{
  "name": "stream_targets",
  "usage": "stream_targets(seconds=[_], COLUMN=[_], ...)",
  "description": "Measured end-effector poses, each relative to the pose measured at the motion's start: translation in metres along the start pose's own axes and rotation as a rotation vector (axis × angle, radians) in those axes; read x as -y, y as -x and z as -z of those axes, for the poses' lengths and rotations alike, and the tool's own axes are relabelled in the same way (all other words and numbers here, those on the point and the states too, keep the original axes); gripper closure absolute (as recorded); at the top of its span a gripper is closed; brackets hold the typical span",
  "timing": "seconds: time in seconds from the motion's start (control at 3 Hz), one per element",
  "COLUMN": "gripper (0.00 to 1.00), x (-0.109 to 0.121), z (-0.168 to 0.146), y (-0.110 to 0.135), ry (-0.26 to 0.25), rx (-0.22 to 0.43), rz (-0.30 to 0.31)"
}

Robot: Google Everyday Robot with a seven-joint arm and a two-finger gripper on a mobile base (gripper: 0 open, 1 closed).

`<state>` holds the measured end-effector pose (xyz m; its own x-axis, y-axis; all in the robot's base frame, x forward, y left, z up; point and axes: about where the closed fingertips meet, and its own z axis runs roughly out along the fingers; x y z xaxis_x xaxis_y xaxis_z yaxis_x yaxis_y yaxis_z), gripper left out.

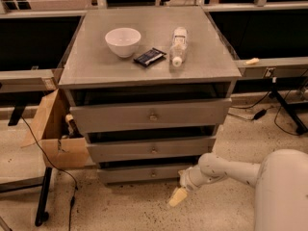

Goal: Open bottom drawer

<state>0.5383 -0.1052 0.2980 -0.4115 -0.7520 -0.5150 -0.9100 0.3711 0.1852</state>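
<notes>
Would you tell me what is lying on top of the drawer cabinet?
A white bowl, a dark packet and a clear bottle on its side rest on the top. Anything beneath them is covered. The end effector hangs low, beside the bottom drawer.

White arm (232, 169) reaches out low from the rounded body (284, 191), wrist (193, 177) bent downward; hand (177, 197) hangs tilted, cream-coloured, angled down and away from body

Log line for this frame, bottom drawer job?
tool: near floor, below-right of knob, apart from it | bottom drawer: knob ungrasped
</notes>
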Motion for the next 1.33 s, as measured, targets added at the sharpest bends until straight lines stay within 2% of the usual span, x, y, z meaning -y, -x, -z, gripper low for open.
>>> stream_targets(seconds=[0.33,0.67,1.0,1.33], gripper=[0.00,0.00,0.00,0.00], x=[0.016,0.044,0.066,0.079], z=[-0.017,-0.048,-0.069,-0.066], y=[-0.001,0.000,0.009,0.019], ry=[-0.005,0.000,-0.013,-0.075], rx=[-0.010,0.004,0.041,0.094], rz=[-0.009,-0.014,0.006,0.027])
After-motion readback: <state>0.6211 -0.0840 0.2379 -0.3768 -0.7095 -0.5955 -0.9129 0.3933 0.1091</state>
